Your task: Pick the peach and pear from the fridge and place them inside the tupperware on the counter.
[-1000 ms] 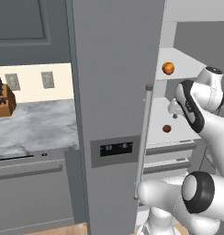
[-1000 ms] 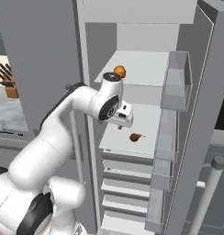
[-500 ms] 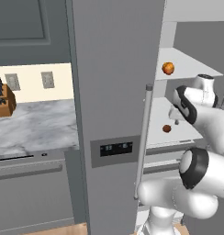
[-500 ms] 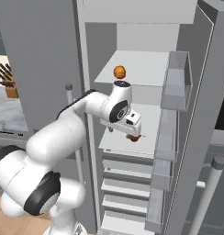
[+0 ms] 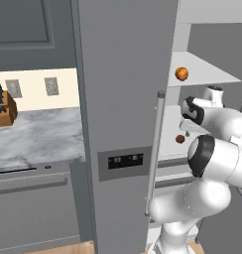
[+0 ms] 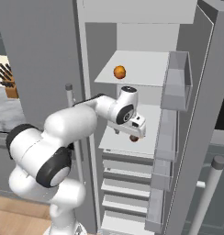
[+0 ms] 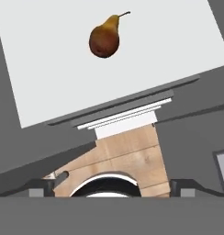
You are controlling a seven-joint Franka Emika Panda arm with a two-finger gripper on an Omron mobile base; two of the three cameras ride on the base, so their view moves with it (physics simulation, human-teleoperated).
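Note:
The fridge (image 5: pixel 123 74) stands open. On its upper white shelf sits the orange-red peach (image 5: pixel 181 73) (image 6: pixel 119 72). The brownish pear (image 7: pixel 104 40) lies on its side on the lower shelf (image 7: pixel 49 69), stem pointing away. My gripper (image 6: pixel 132 132) hangs above and short of the pear (image 6: pixel 134 138), inside the fridge, open and holding nothing. From the left base, the gripper (image 5: pixel 185 129) is up and to the right of the pear (image 5: pixel 180 139). The marbled counter (image 5: pixel 38 136) lies left of the fridge. The tupperware is out of view.
The fridge door's long silver handle (image 5: pixel 155 149) stands close beside my arm. Clear door bins (image 6: pixel 176 78) line the open door on the right, and drawers (image 6: pixel 123 183) stack below the pear's shelf. A knife block (image 5: pixel 4 109) sits on the counter.
The hand has swung deeper into the fridge and down, from between the shelves to a spot still short of the pear. Its jaws stayed open. Neither fruit moved.

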